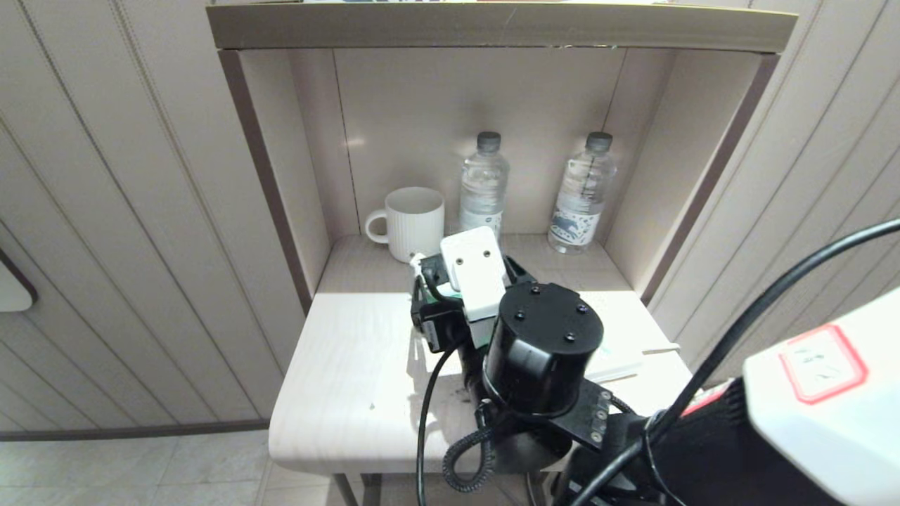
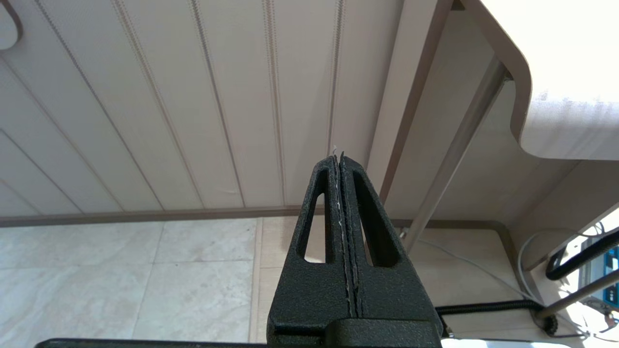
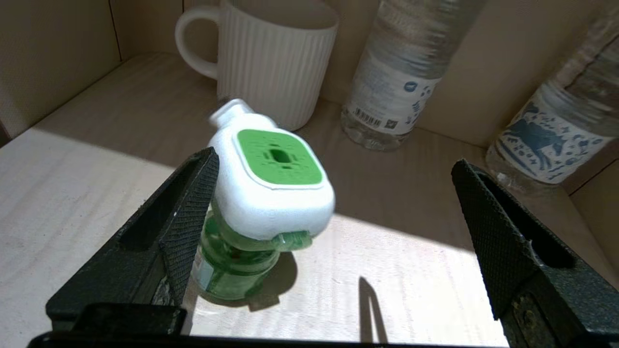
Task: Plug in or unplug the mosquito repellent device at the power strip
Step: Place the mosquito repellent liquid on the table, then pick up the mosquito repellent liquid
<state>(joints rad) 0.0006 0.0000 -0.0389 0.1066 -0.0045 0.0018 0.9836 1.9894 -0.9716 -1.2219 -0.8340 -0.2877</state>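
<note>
Sunlit table (image 1: 337, 393), right end effector (image 3: 333, 203) spread wide around the mosquito repellent device (image 3: 263, 193).
It stands on its green bottle, touching one finger (image 3: 191, 208); left end effector (image 2: 342, 164) clenched, down beside the table.

Right arm (image 1: 541, 351) reached in from the lower right over the pale wooden table (image 1: 351, 379), its black round wrist housing blocking most of the gripper, whose white camera block pointed toward the alcove. Part of the white power strip (image 1: 622, 362) showed flat on the tabletop just right of the arm, sunlit. At the back of the alcove stood a ribbed white mug (image 1: 411, 221) on the left and two clear water bottles (image 1: 484, 184), only the right bottle well apart from the arm.
</note>
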